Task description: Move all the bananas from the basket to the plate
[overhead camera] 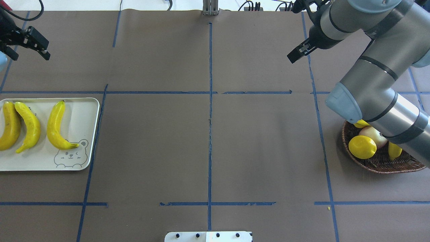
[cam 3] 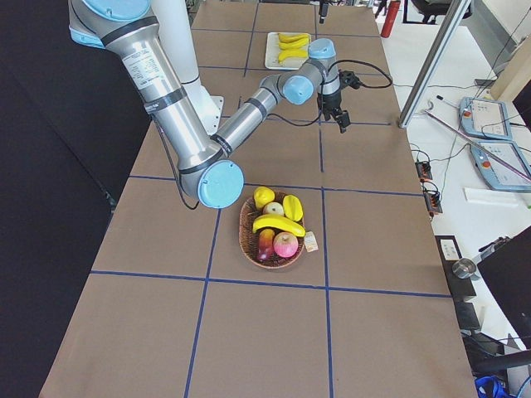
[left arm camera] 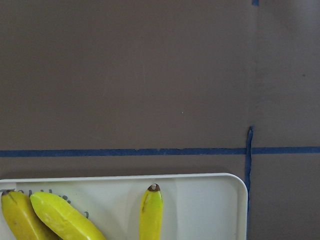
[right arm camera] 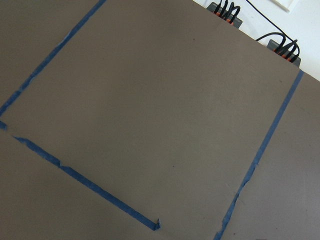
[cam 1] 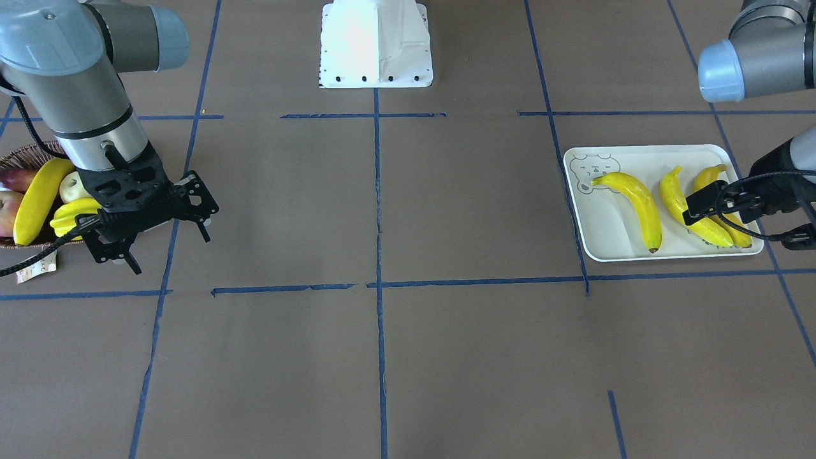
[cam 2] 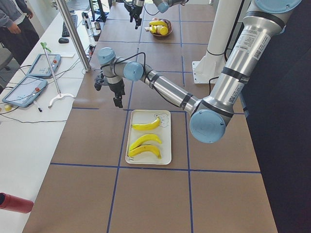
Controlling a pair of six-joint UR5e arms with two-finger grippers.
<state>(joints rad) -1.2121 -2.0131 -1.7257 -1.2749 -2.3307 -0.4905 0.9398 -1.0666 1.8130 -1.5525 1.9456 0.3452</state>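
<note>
Three bananas lie side by side on the plate, and their tips show in the left wrist view. A fourth banana lies in the basket among other fruit; it also shows in the exterior right view. My left gripper hangs open and empty above the table just beyond the plate's far edge. My right gripper is open and empty, raised above the table beyond the basket and apart from it.
The basket also holds a starfruit, a round yellow fruit and an apple. A paper tag lies by it. The robot's white base stands at the table's edge. My right arm hides part of the basket from overhead.
</note>
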